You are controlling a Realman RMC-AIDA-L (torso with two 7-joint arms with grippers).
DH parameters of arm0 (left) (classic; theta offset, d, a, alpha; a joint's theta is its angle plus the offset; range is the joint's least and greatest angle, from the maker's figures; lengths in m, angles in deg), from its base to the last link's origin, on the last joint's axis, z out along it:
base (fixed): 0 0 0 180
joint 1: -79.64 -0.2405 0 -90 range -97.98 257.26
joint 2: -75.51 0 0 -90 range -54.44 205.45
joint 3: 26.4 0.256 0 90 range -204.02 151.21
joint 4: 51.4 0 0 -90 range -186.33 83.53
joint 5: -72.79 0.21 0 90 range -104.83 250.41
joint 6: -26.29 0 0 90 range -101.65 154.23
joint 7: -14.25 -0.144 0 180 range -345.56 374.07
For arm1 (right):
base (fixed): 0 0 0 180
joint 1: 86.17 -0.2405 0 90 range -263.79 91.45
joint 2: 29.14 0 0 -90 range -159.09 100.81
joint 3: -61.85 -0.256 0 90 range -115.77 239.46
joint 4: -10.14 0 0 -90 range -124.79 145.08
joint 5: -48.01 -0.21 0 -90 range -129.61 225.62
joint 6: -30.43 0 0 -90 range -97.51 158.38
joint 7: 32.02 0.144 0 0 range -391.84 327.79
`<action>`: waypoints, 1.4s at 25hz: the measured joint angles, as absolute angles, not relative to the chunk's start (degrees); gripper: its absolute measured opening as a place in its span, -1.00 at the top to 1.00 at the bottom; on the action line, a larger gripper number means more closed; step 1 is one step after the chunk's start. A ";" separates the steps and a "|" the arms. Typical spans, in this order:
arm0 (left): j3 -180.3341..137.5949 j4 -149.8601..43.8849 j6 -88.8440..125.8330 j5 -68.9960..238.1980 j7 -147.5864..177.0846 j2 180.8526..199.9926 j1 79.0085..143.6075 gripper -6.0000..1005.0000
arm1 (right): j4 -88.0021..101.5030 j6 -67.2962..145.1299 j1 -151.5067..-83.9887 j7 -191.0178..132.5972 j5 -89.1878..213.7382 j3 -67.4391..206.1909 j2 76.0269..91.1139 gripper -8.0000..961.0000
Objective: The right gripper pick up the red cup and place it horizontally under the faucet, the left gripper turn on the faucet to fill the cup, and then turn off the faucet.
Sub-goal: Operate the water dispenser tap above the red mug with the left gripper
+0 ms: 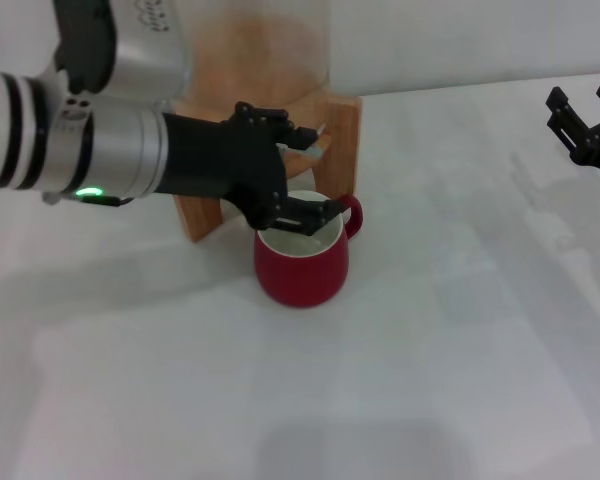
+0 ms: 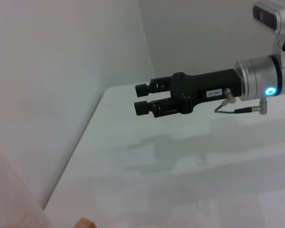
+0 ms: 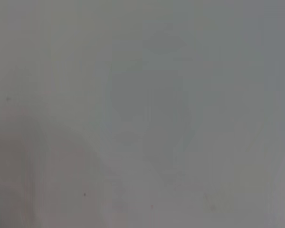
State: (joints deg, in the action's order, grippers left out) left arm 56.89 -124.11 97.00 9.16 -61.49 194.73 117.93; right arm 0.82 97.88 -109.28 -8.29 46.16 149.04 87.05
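The red cup (image 1: 302, 265) stands upright on the white table, just in front of the wooden stand (image 1: 342, 130), its white inside facing up and its handle to the right. My left gripper (image 1: 316, 172) hovers right above the cup's rim, open, its black fingers spread above and below the spot where the faucet (image 1: 319, 149) sits. Only a small chrome bit of the faucet shows by the upper finger. My right gripper (image 1: 583, 98) is far off at the table's right edge, open and holding nothing; the left wrist view shows the right gripper (image 2: 141, 98) too.
The glass dispenser (image 1: 270, 40) rests on the wooden stand at the back. White table (image 1: 450, 380) stretches in front and to the right. The right wrist view is a grey blur.
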 joint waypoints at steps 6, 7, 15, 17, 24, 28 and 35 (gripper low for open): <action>56.97 -128.04 97.93 9.11 -60.77 194.76 113.60 -0.63 | 0.79 99.08 -108.74 -7.96 46.16 149.14 87.05 -0.43; 56.96 -128.27 97.98 9.11 -60.68 194.77 113.13 -0.63 | 0.67 99.12 -108.67 -7.92 46.16 149.24 87.05 -0.43; 56.65 -127.82 97.16 8.79 -60.76 194.84 111.61 -0.63 | 0.54 99.22 -108.58 -7.48 46.16 149.54 87.05 -0.43; 56.37 -127.63 96.61 8.75 -60.73 194.76 111.70 -0.63 | 0.52 99.22 -108.58 -7.00 46.16 149.56 87.05 -0.43; 55.04 -126.59 97.12 8.59 -60.31 194.63 113.32 -0.63 | 0.41 99.26 -108.67 -6.38 46.16 149.56 87.00 -0.42; 55.30 -126.54 97.43 8.58 -59.83 194.75 113.15 -0.63 | 0.39 99.26 -108.67 -6.36 46.18 149.56 86.96 -0.42; 55.63 -126.48 98.04 8.56 -59.21 194.78 112.78 -0.63 | 0.51 99.26 -108.50 -6.36 46.36 149.56 87.01 -0.43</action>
